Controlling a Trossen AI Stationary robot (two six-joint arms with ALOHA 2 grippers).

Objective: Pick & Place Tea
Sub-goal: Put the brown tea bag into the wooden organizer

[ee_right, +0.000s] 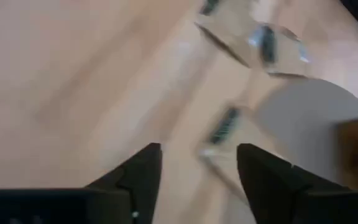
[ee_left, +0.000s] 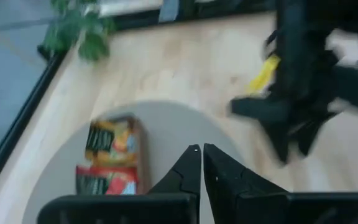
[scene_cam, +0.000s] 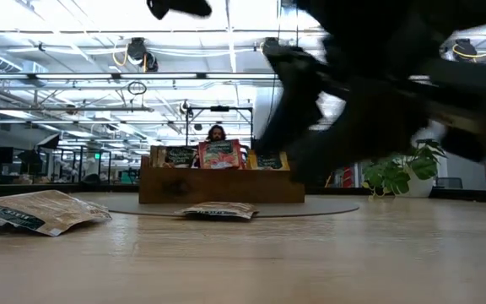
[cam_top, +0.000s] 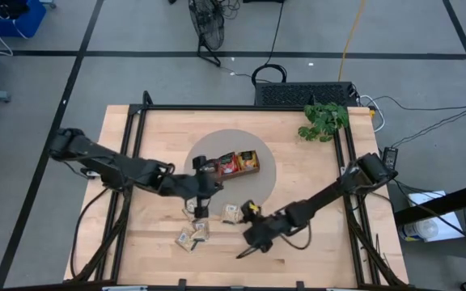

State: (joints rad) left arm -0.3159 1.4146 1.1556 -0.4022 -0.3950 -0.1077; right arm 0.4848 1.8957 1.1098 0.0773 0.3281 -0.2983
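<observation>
Several small flat tea sachets lie on the wooden table near its front: one (cam_top: 231, 212), one (cam_top: 194, 212) and a pair (cam_top: 192, 236). In the low view one sachet (scene_cam: 45, 211) lies flat at the left and another (scene_cam: 218, 209) on the grey mat. My right gripper (cam_top: 246, 215) is open, low over the table, pointing at the nearest sachet (ee_right: 222, 134), which lies just beyond its fingertips (ee_right: 199, 163). My left gripper (ee_left: 202, 163) is shut on nothing and hovers over the mat's near edge (cam_top: 214, 188).
A long wooden tray (cam_top: 239, 163) stands on the round grey mat (cam_top: 265, 179); red and yellow sachets stand upright in it (scene_cam: 219, 155). A potted plant (cam_top: 324, 120) sits at the far right corner. Bare table (cam_top: 330, 242) lies to the near right.
</observation>
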